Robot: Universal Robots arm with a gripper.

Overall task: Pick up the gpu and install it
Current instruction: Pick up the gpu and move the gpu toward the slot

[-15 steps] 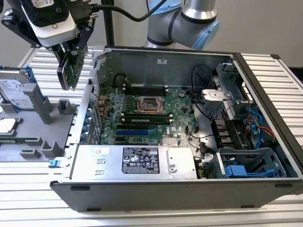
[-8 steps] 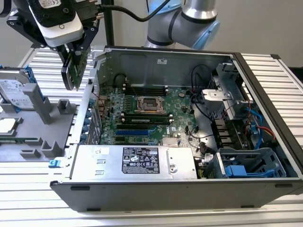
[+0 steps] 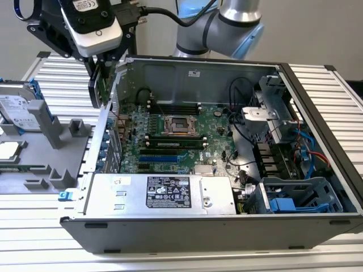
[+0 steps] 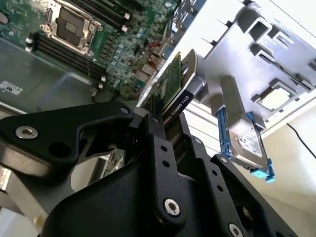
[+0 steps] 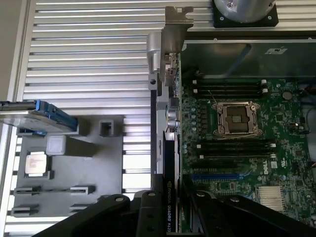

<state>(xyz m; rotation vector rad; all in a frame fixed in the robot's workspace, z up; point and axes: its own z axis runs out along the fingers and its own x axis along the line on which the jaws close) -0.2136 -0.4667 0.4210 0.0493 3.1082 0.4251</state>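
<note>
The gpu [image 3: 97, 86], a slim green card with a black shroud and a silver end bracket, hangs upright in the air over the open computer case's rear wall, on the exterior view's left. My gripper [image 3: 104, 67] is shut on its upper edge. In the second wrist view the black fingers [image 4: 154, 129] clamp the gpu [image 4: 174, 93] from both sides. The first wrist view shows the gpu [image 5: 169, 148] edge-on, with its bracket [image 5: 171, 34] at the far end, above the edge of the motherboard [image 5: 232, 148].
The open case [image 3: 187, 226] lies on its side with the motherboard [image 3: 181, 133], power supply [image 3: 164, 194] and cables inside. On the exterior view's left, a grey fixture tray [image 3: 34, 153] holds a hard drive [image 3: 20, 107] and a processor chip [image 5: 38, 164].
</note>
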